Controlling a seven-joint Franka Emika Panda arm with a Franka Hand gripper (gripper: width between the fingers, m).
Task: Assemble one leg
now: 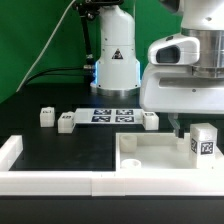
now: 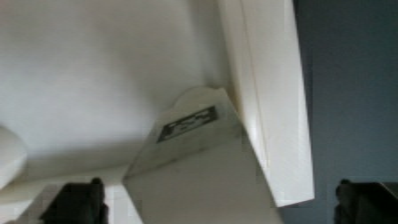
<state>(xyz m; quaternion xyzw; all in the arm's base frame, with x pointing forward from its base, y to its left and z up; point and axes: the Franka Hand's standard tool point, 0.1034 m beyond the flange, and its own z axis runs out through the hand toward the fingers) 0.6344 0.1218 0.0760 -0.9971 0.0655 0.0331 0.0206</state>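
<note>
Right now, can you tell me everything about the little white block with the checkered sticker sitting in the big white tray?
The leg is a small stubby white block, plastic by its look, with a black-and-white square tag on its side. It stands upright in the corner of the large white tray-like piece at the exterior view's right, under the arm. The gripper hangs just above it, fingers spread wide, not touching it.

A leg (image 2: 187, 150) bearing a black-and-white tag (image 2: 189, 126) is observed standing against a tall white wall (image 2: 267, 90) of a white piece. A dark surface (image 2: 352, 80) is seen beyond the wall. Two dark fingertips (image 2: 79, 200) are noted, spread well apart, touching nothing.
</note>
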